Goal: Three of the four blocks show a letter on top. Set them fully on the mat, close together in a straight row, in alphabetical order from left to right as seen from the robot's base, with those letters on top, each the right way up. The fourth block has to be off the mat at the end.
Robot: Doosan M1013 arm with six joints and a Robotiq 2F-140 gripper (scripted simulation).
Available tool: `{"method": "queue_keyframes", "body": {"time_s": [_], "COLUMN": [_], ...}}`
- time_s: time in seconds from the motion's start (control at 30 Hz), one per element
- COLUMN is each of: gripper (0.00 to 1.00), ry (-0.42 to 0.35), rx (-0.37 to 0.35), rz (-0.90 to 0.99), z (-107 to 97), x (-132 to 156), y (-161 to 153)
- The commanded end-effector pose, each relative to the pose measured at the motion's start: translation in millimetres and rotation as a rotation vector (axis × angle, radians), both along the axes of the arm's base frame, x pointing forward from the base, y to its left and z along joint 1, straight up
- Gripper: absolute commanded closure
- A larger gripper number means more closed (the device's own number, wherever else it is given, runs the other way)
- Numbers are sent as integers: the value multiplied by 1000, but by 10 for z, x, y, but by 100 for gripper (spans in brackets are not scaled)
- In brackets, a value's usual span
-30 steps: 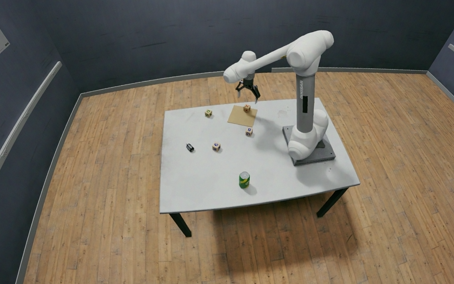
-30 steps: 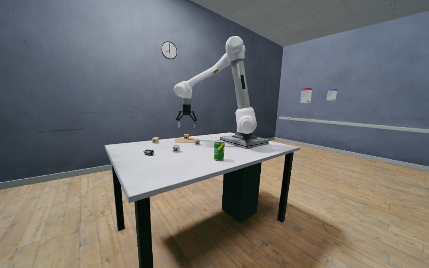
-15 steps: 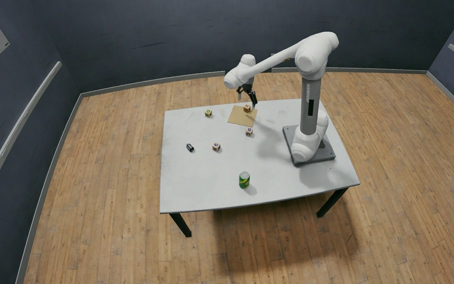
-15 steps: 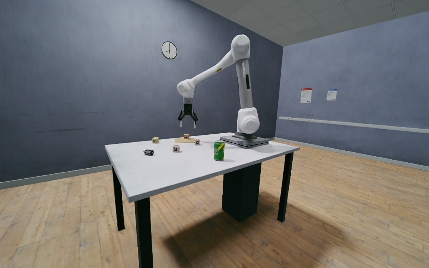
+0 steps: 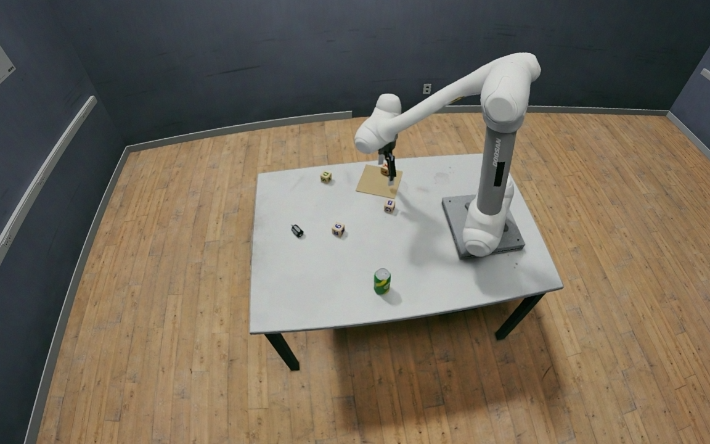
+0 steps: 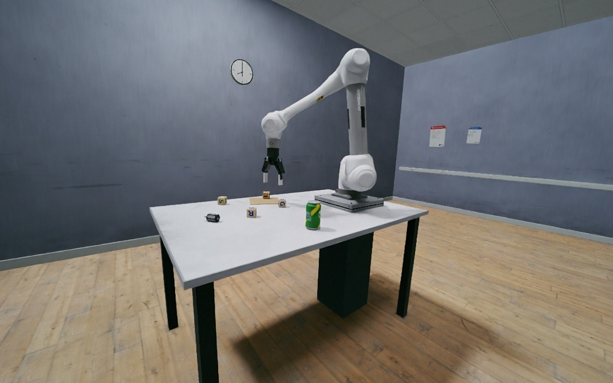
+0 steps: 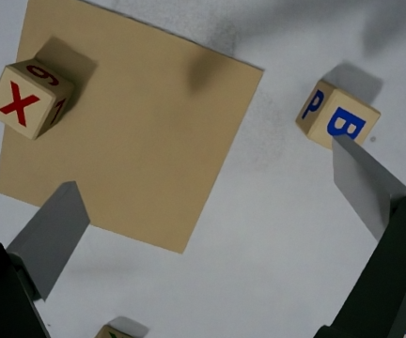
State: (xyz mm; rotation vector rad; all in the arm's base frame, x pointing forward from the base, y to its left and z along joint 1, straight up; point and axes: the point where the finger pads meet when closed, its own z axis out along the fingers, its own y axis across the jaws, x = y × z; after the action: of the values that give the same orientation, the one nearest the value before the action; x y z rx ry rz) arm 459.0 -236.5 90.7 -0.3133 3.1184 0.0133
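Observation:
My gripper (image 5: 386, 171) (image 6: 273, 182) (image 7: 204, 181) is open and empty, high above the tan mat (image 5: 371, 187) (image 6: 256, 200) (image 7: 128, 141). The block with a red X on top (image 5: 384, 170) (image 6: 265, 194) (image 7: 19, 104) sits on the mat near one edge, not between the fingers. The block with a blue B on top (image 5: 389, 206) (image 6: 282, 203) (image 7: 346, 123) is off the mat. A block with green letters (image 5: 325, 177) (image 6: 222, 200) stands off the mat; its top is unclear. A block with a blue 6 or 9 on top (image 5: 338, 229) (image 6: 251, 212) is also off it.
A green can (image 5: 381, 281) (image 6: 313, 215) stands toward the table's front edge. A small black object (image 5: 297, 230) (image 6: 212, 217) lies left of the 6 or 9 block. The robot's grey base plate (image 5: 453, 226) (image 6: 347, 203) is at the right of the table.

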Motion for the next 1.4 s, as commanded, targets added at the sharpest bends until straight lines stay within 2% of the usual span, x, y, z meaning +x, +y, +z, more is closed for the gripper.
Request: {"method": "queue_keyframes", "body": {"time_s": [0.0,0.53,0.7,0.73,1.37], "gripper": [0,0,0,45,45], "ry": [3,3,4,4,4], "rx": [-13,-10,-10,-10,-7], "rz": [-139,-599,-638,-638,-640], "z": [5,11,11,11,7], "x": [-4,-88,-102,-102,-102], "y": [255,1018,1080,1080,1079]}}
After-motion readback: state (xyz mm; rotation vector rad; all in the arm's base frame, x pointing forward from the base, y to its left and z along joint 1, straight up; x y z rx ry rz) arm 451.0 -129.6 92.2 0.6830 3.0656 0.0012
